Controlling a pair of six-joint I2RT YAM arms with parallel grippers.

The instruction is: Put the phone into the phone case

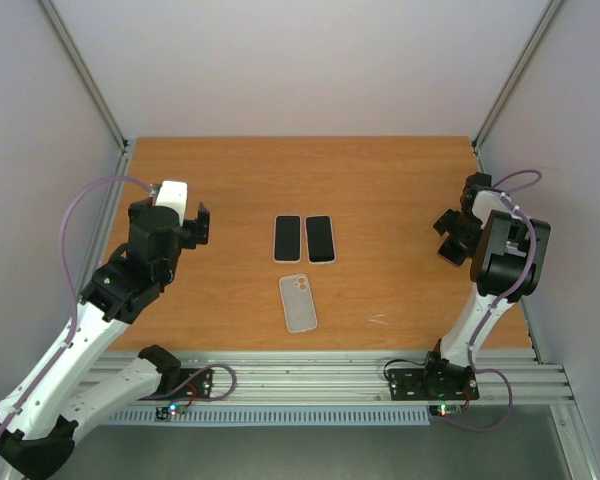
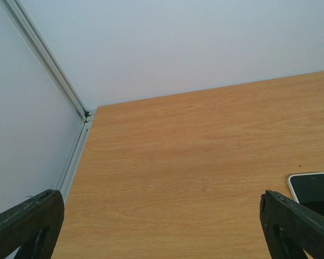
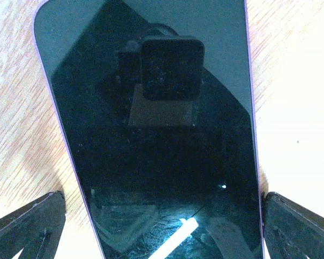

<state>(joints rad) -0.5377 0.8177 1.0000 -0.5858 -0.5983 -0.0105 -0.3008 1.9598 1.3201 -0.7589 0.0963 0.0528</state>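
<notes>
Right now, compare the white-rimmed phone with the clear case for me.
The white-rimmed phone shows a black screen; the clear case is pale and see-through. The case has a camera cut-out near one corner; the phone's face is plain. The case lies slightly askew, the phone straighter. Both lie flat on the table.

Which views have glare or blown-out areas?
Right wrist: the phone screen mirrors the camera, with a bright streak near the bottom, and the table beside it is washed out. Left wrist: even light, wood grain sharp. Top external: even light, no glare on the table.
</notes>
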